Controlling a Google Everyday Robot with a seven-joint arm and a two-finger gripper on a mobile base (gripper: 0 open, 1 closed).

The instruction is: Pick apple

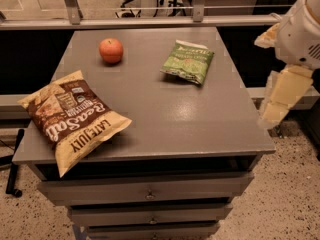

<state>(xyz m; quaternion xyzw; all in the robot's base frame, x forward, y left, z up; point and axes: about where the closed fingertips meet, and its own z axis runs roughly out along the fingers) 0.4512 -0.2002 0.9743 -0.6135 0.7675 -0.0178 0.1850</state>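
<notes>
Three items lay on the grey cabinet top (175, 124) when I checked: two chip bags and one apple. At the left front corner I logged one brown-and-yellow chip bag (75, 119), lying flat with its lower end overhanging the front edge. Behind it, at the left rear of the top, sat the single apple (111, 50), orange-red, upright and clear of both bags. One green chip bag (188, 61) lay right of the apple, toward the rear. Under the top I counted three drawer fronts (150, 191). One arm (300, 31) stood off the cabinet's right edge, angled downward, with the gripper (274, 113) hanging beside the right front corner, well apart from the apple. It was open.
</notes>
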